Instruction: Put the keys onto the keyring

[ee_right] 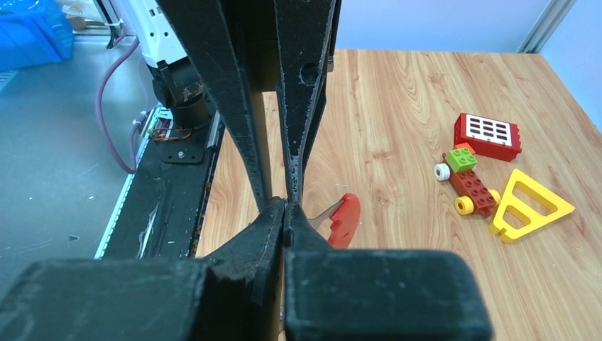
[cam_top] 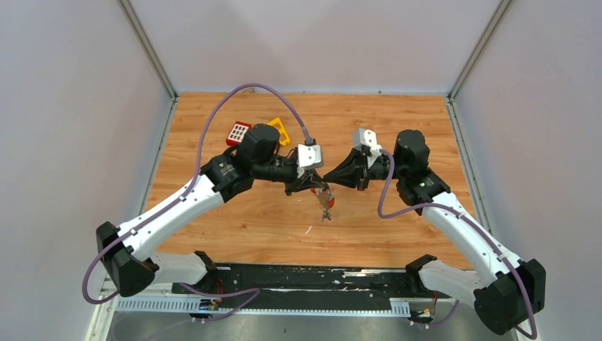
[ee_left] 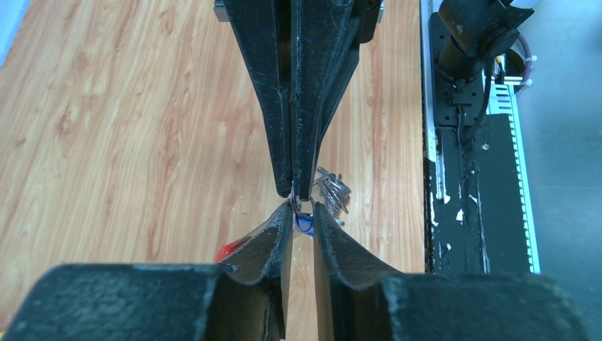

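Keyring (cam_top: pixel 326 206) dangling above bench (cam_top: pixel 234 227) centre, left jaws closing on its wire, right jaws closed on its wire, red key (ee_right: pixel 346 217) alongside

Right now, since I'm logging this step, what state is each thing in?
left pincer, closing on the keyring's wire
right pincer, shut, tip to tip with the left one
keyring, dangling below both pincers
toy blocks, at rest on the table
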Robot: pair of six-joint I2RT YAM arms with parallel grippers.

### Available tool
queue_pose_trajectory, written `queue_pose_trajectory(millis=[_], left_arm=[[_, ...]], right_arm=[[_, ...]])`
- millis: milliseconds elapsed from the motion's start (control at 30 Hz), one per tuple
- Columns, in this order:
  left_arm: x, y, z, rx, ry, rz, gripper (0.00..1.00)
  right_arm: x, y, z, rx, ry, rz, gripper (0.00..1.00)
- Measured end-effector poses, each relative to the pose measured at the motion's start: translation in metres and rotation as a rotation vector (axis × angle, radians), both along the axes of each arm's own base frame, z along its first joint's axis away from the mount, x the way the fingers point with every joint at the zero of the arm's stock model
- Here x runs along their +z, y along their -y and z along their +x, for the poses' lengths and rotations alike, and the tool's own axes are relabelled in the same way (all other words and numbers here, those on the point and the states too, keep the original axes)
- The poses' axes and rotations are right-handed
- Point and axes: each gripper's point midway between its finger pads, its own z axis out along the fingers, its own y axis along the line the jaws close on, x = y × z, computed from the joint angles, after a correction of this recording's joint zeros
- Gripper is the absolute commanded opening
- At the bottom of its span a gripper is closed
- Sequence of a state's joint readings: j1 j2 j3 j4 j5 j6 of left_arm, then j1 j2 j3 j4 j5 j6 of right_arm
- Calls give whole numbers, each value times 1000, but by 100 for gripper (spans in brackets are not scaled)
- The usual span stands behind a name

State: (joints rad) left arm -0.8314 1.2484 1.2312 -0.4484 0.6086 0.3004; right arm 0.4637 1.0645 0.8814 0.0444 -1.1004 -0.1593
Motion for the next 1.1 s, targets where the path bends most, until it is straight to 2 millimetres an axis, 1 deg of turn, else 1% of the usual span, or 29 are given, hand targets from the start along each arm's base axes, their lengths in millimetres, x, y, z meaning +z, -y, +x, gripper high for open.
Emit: queue_pose_trajectory(millis=[300, 367, 567, 633, 667, 833, 900, 1000, 1100], left_arm=[[-2, 3, 3, 4, -5, -2, 6], [-2, 4, 3, 5, -7, -2, 1], [-3, 3, 4, 12, -11, 2, 0], [-3, 2, 4, 16, -15, 10, 0], [-3, 2, 4, 19, -17, 18, 0], [1, -4, 11, 56, -15, 88, 0], [4, -7, 15, 80, -14, 131, 0], [7, -14, 24, 127, -15, 223, 0], [3, -17, 26, 152, -23, 295, 0]], right_arm=[[-1, 0, -2, 8, -4, -1, 0], [-1, 0, -2, 9, -6, -2, 0], [-3, 0, -2, 8, -7, -7, 0], [-4, 1, -1, 5, 0, -12, 5], [-5, 1, 0, 2, 7, -13, 9], [-7, 3, 2, -16, 36, -28, 37], [-8, 3, 2, -23, 43, -32, 45], [-9, 4, 4, -32, 55, -37, 49], [-10, 4, 5, -37, 57, -41, 50]])
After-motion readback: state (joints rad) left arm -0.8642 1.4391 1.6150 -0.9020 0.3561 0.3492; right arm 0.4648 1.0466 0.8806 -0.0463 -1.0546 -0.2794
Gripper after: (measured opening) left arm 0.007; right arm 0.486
